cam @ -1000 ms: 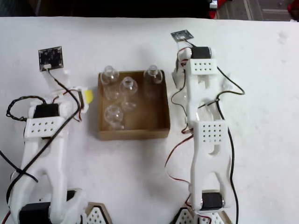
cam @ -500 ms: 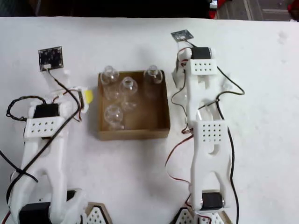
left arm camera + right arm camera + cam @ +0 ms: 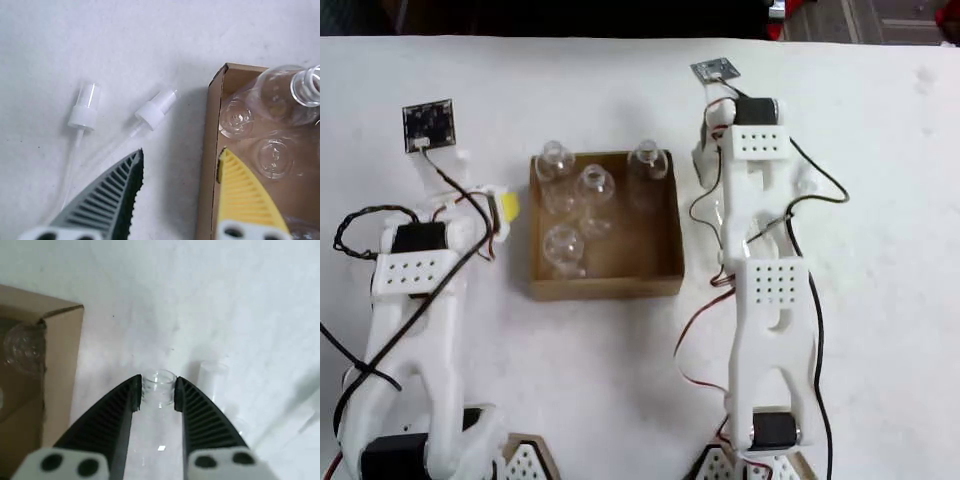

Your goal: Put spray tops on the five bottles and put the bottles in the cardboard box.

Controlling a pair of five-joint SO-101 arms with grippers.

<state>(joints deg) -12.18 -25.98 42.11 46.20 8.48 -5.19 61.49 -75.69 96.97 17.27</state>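
Note:
The cardboard box [image 3: 605, 288] sits mid-table and holds several clear bottles without tops, such as one [image 3: 563, 245] near its front left and one [image 3: 646, 160] at its back right. My left gripper [image 3: 180, 152] hangs open at the box's left wall [image 3: 210, 150], its yellow finger [image 3: 508, 205] over the box edge. Two white spray tops [image 3: 85, 107] [image 3: 155, 107] lie on the table just beyond its dark finger. My right gripper [image 3: 156, 385] is to the right of the box, shut on the neck of a clear bottle [image 3: 159, 388].
A clear cap-like piece [image 3: 212, 374] lies on the table close beside the held bottle. Both arms' cables [image 3: 800, 180] trail over the white table. The box corner [image 3: 60, 320] lies near the right gripper.
The right arm's wrist has shifted slightly toward the far edge of the table. The left arm and the bottles in the box have not moved.

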